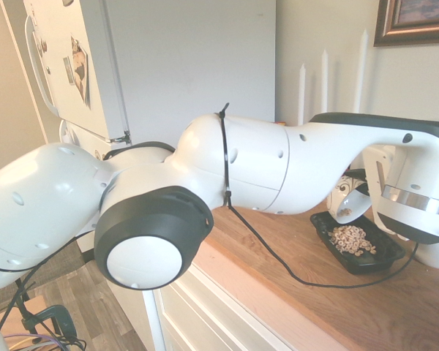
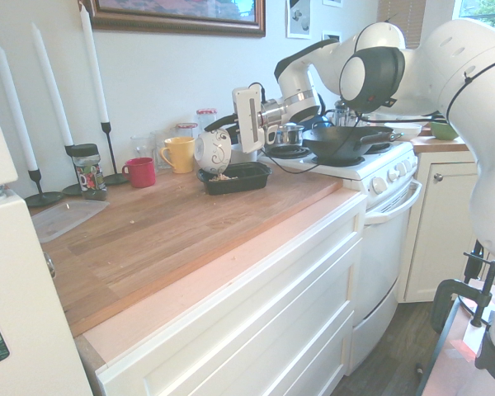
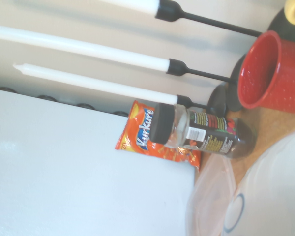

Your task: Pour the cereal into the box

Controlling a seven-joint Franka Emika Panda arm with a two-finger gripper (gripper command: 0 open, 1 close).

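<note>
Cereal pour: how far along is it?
Mostly done: a heap of cereal lies in the black box. In hand: the gripper holds the white patterned bowl tipped over the box. Left: a few pieces still show inside the bowl; it probably needs emptying, then setting down.

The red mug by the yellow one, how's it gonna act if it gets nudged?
The red mug would probably slide rather than roll, since it stands upright on the flat wooden counter. It looks stiff, with straight walls that likely won't give. A push near its rim might tip it, as it seems fairly narrow.
</note>
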